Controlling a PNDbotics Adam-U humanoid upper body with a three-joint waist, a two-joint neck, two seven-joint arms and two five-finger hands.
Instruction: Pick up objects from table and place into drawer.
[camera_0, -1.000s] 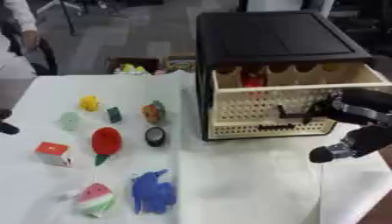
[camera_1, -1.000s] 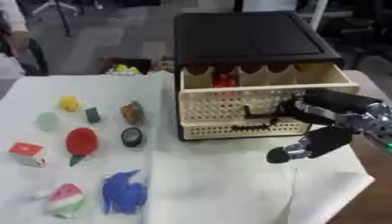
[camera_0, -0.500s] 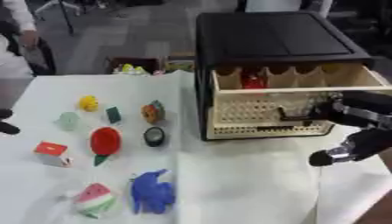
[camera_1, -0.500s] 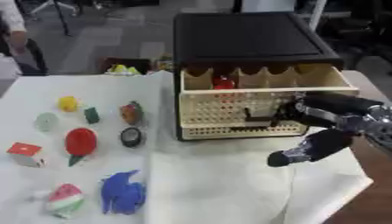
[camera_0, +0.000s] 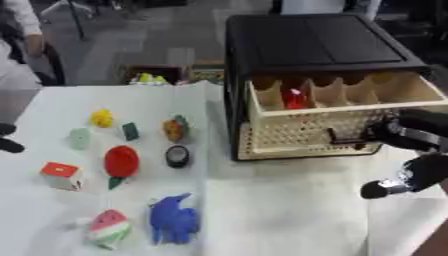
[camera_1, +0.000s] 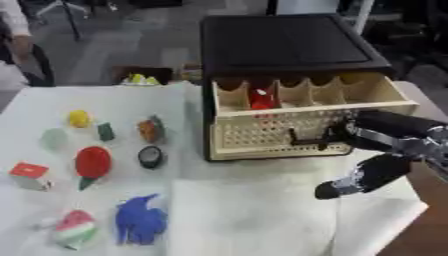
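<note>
White cloth-covered table (camera_0: 262, 210), grey floor beyond its far edge; a small box with yellow things sits on the floor past that edge.

Right hand (camera_1: 363, 175) comes in from the right, in front of the drawer (camera_1: 306, 107), which stands pulled out of a black cabinet (camera_1: 289, 45). Fingers curl at the dark handle (camera_1: 306, 141) on the perforated drawer front; whether they close on it, cannot tell. Thumb hangs down over bare cloth. Inside the drawer, one red object (camera_1: 260, 100) in the second compartment from the left; the other compartments show nothing I can make out.

Open cloth lies below and to the left of the hand, up to the near edge.

Well left of the hand, nine loose items: red strawberry shape (camera_0: 121, 162), blue figure (camera_0: 172, 220), watermelon slice (camera_0: 108, 229), red-and-white cube (camera_0: 61, 175), black round piece (camera_0: 178, 155), orange item (camera_0: 174, 129), dark green block (camera_0: 129, 131), pale green piece (camera_0: 79, 137), yellow ball (camera_0: 101, 118).

No readable writing. Left hand just in view at the left edge.
</note>
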